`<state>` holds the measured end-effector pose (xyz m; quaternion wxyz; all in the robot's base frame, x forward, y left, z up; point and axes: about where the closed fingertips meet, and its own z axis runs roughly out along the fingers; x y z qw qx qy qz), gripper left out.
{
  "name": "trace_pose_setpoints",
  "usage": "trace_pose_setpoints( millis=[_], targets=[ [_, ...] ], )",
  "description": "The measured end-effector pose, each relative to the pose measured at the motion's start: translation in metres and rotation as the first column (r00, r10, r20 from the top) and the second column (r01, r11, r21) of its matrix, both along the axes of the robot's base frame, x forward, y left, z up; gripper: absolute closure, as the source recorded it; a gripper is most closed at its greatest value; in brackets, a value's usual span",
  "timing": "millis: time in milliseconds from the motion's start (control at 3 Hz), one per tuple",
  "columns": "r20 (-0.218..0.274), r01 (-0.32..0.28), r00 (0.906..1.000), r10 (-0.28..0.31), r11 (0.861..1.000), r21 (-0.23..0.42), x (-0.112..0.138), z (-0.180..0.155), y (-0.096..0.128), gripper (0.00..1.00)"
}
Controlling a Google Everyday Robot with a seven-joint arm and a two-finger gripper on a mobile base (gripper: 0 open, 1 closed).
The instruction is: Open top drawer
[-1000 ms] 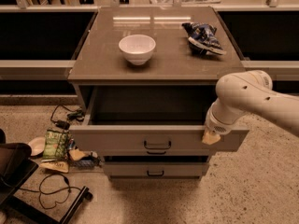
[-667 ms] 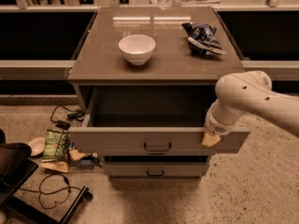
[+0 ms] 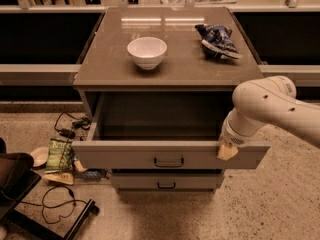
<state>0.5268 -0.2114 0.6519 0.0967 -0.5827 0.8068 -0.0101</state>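
Note:
The top drawer [image 3: 125, 155] is pulled far out of the grey cabinet. Its wide flat front carries a small black bar handle [image 3: 168, 162], and its deep dark inside [image 3: 160, 119] shows above the front. A shallower drawer [image 3: 165, 181] with a like handle sits shut below it. My white arm comes in from the right, and the gripper [image 3: 226, 151] is down at the right part of the top drawer's front, against its upper edge, well right of the handle.
A white bowl [image 3: 147, 52] and a blue snack bag [image 3: 218, 39] lie on the cabinet top [image 3: 170, 69]. On the floor at left are a green chip bag [image 3: 59, 154], cables [image 3: 65, 129] and a black chair base [image 3: 75, 219]. Dark shelving runs behind.

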Motion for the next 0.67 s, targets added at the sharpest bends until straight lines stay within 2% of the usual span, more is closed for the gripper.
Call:
trace_pose_setpoints(
  millis=[333, 667],
  targets=[
    [0.017, 0.033, 0.9993, -0.033, 0.999, -0.019, -0.0166, 0.0118, -0.0046, 1.00],
    [0.017, 0.033, 0.9993, -0.033, 0.999, -0.019, -0.0166, 0.0119, -0.0047, 1.00]
  ],
)
